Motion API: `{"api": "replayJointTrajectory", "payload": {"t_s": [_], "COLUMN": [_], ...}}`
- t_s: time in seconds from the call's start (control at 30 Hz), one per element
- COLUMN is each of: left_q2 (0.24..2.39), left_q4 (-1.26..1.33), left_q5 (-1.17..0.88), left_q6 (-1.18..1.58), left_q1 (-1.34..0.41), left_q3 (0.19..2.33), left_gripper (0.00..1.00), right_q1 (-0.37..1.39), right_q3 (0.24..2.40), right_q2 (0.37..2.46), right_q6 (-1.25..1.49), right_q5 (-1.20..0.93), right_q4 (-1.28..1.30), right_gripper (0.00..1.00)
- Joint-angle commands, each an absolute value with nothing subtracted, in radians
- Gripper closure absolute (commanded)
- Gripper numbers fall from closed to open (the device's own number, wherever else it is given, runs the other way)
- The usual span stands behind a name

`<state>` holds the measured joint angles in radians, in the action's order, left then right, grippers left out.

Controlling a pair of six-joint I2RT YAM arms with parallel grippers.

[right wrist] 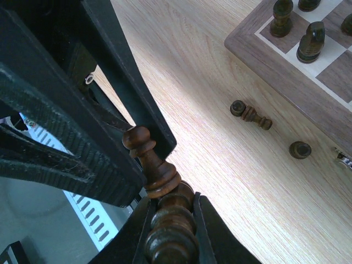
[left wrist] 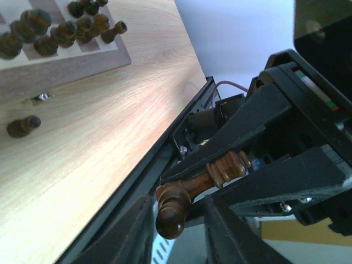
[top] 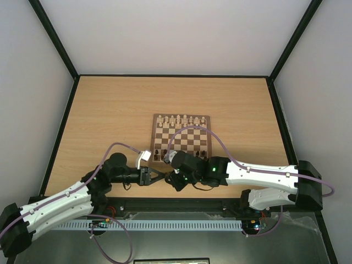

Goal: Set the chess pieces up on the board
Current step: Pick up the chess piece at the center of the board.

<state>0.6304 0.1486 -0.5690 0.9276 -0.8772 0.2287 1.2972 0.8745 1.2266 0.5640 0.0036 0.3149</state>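
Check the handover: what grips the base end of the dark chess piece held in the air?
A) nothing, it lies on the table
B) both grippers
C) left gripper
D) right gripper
D: the right gripper is clamped on the base of the dark piece, while its head pokes between the spread fingers of the left gripper.

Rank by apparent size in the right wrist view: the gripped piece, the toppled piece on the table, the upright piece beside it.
1. gripped piece, nearest the camera
2. toppled piece
3. upright piece, seen from above, so real sizes stay unsure
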Motion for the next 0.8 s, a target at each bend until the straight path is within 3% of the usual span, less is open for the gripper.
{"api": "replayJointTrajectory", "payload": {"t_s": [0.0,0.1,0.27,0.43,0.77], "left_q2": [0.641,0.645,0.633,0.600,0.620], "left_q4": [0.177,0.167,0.114,0.034,-0.363], "left_q5": [-0.574,-0.563,-0.518,-0.453,-0.108], "left_q6": [0.924,0.921,0.907,0.894,0.823], "left_q1": [-0.882,-0.884,-0.882,-0.878,-0.878], "left_q3": [0.230,0.237,0.263,0.286,0.395], "left_gripper": [0.78,0.88,0.96,0.97,0.98], "right_q1": [1.299,1.299,1.299,1.299,1.299], "right_q3": [0.895,0.890,0.874,0.832,0.793], "right_q2": [1.228,1.228,1.227,1.220,1.322], "right_q6": [0.552,0.552,0.562,0.590,0.663], "right_q5": [-0.007,-0.008,0.010,0.036,0.177], "right_q4": [0.319,0.319,0.325,0.337,0.417], "right_gripper": [0.91,0.91,0.91,0.91,0.91]}}
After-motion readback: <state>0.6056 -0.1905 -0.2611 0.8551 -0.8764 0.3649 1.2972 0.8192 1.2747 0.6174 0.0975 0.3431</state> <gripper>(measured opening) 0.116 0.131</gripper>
